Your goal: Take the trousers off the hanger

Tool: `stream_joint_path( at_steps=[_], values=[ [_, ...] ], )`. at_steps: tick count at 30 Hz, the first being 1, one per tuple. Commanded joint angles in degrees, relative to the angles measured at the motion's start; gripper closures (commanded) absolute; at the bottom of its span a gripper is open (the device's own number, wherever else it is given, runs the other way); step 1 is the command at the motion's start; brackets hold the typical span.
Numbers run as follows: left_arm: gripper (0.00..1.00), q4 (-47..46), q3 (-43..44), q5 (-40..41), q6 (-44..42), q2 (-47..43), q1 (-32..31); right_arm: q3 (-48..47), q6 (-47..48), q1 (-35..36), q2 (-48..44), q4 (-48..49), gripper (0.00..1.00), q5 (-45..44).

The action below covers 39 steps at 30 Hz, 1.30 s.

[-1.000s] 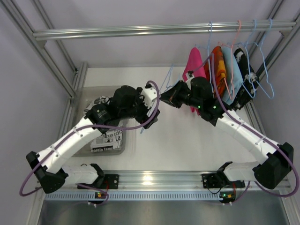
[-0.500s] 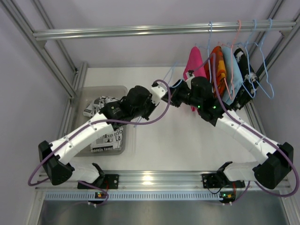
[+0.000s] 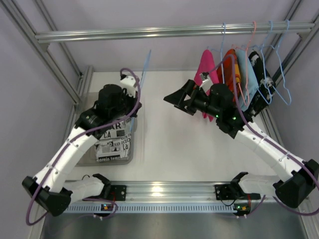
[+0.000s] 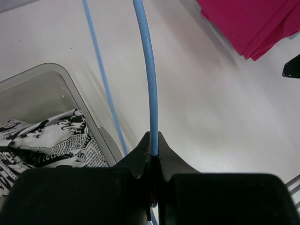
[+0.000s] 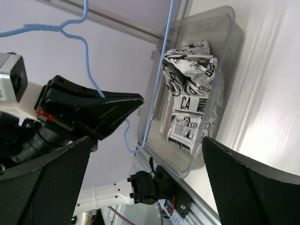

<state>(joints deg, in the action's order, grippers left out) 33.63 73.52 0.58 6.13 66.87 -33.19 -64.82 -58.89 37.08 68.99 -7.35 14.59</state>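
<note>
Left hand clamped the bare hanger's thin wire, likely light and springy; limp trousers lay crumpled in the bin at left, right hand spread empty.

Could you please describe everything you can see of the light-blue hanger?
The hanger is thin light-blue wire, bare of padding, with a hooked top and long straight runs. No garment hangs on it; the trousers lie in the clear bin. The left hand is shut on one run, holding it raised off the table near the bin. The right hand is open and apart from it.
</note>
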Motion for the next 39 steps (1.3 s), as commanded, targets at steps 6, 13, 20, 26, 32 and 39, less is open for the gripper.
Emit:
stream_joint_path(
  at_steps=[6, 13, 20, 26, 32, 39],
  values=[
    [1.00, -2.1, -2.4, -13.5, 9.6, -15.0, 15.2, -0.7, 17.3, 0.4, -8.3, 6.8, 0.00, 1.8],
    [1.00, 6.1, 6.5, -24.6, 13.7, -7.4, 32.6, -2.3, 20.2, 0.4, -8.3, 3.8, 0.00, 3.1],
    [1.00, 11.3, 23.1, -26.5, 7.9, 4.6, 37.9, -2.8, 22.5, 0.4, -9.3, 3.2, 0.01, 3.6],
    [1.00, 16.6, 31.2, -24.5, 4.6, 13.0, 38.8, -1.1, 22.2, 0.4, -10.1, 3.4, 0.01, 3.6],
    [1.00, 18.3, 27.0, -23.0, 3.1, 15.2, 39.1, -1.2, 22.7, 0.4, -10.3, 3.2, 0.01, 3.8],
    [0.96, 18.1, 20.6, -23.6, 1.4, 13.5, 39.1, -0.2, 22.1, 0.4, -10.5, 4.0, 0.00, 4.4]
  ],
)
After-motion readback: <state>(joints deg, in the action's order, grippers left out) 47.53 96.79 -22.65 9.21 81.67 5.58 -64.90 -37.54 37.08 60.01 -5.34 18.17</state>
